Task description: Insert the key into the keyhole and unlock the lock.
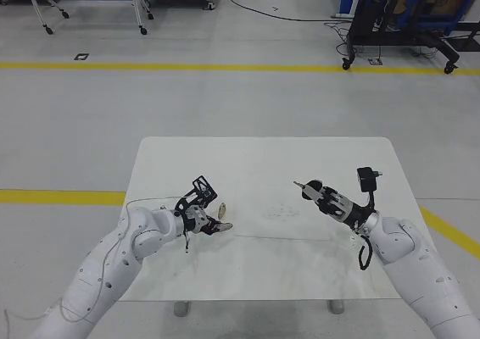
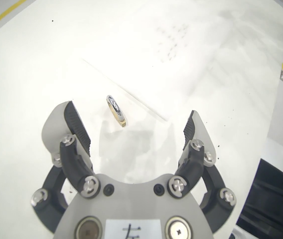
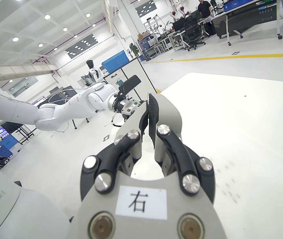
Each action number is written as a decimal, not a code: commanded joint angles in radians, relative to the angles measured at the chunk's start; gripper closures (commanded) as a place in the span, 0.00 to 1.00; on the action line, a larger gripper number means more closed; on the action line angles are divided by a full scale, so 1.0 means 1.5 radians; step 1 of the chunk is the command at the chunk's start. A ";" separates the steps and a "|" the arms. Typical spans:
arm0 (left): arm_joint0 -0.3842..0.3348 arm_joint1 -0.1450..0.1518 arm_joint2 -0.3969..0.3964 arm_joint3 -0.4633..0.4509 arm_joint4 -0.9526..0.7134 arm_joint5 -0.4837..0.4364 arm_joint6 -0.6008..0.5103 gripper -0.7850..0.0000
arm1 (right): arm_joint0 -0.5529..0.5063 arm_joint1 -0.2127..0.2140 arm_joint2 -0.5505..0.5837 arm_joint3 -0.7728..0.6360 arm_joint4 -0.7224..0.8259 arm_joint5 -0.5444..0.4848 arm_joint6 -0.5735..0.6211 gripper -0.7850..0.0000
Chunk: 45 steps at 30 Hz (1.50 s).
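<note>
Lock (image 2: 116, 111): brass-yellow body, chrome shackle. Table (image 2: 156, 13): white, with a faint patch of small grey dash marks. Left gripper (image 2: 131, 110): light grey fingers, black ribbed pads (image 2: 78, 128), black links, silver screws. Right gripper (image 3: 149, 100): same scheme, white label with a black mark. Key (image 3: 148, 94): thin silvery sliver. Floor (image 1: 223, 110): pale grey with yellow stripes (image 1: 223, 65).

In the top view, left of centre, the padlock (image 1: 220, 208) was too small to show its keyhole. Right of centre, the right gripper (image 1: 305, 187), fingers closed, hid most of the key (image 1: 296, 183).
</note>
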 commanded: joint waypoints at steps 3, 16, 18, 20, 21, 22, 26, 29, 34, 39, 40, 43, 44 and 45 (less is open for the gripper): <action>0.000 -0.003 0.009 0.005 0.033 0.017 0.014 0.40 | 0.000 0.000 0.000 0.000 0.000 0.000 0.000 1.00; -0.016 -0.021 0.039 0.037 0.069 0.076 0.036 0.60 | 0.000 0.000 0.000 0.000 0.000 0.000 0.000 1.00; -0.019 -0.024 0.043 0.042 0.071 0.081 0.036 0.64 | 0.000 0.000 0.000 0.000 0.000 0.000 0.000 1.00; -0.021 -0.027 0.047 0.045 0.074 0.087 0.037 0.69 | 0.000 0.000 0.000 0.000 0.000 0.000 0.000 1.00; -0.022 -0.028 0.049 0.046 0.077 0.092 0.039 0.70 | 0.000 0.000 0.000 0.000 0.000 0.000 0.000 1.00; -0.023 -0.030 0.050 0.047 0.078 0.094 0.041 0.72 | 0.000 0.000 0.000 0.000 0.000 0.000 0.000 1.00; -0.025 -0.034 0.051 0.052 0.084 0.111 0.050 0.87 | 0.000 0.000 0.000 0.000 0.000 0.000 0.000 1.00; -0.027 -0.037 0.051 0.056 0.087 0.120 0.054 1.00 | 0.000 0.000 0.000 0.000 0.000 0.000 0.000 1.00; -0.027 -0.040 0.052 0.059 0.096 0.124 0.052 1.00 | 0.000 0.000 0.000 0.000 0.000 0.000 0.000 1.00; -0.024 -0.042 0.047 0.059 0.099 0.136 0.057 1.00 | 0.000 0.000 0.000 0.000 0.000 0.000 0.000 1.00; -0.024 -0.042 0.045 0.058 0.098 0.137 0.059 1.00 | 0.000 0.000 0.000 0.000 0.000 0.000 0.000 1.00; -0.021 -0.043 0.033 0.055 0.090 0.150 0.079 1.00 | 0.000 0.000 0.000 0.000 0.000 0.000 0.000 1.00; -0.021 -0.043 0.033 0.055 0.090 0.150 0.079 1.00 | 0.000 0.000 0.000 0.000 0.000 0.000 0.000 1.00; -0.021 -0.043 0.033 0.055 0.090 0.150 0.079 1.00 | 0.000 0.000 0.000 0.000 0.000 0.000 0.000 1.00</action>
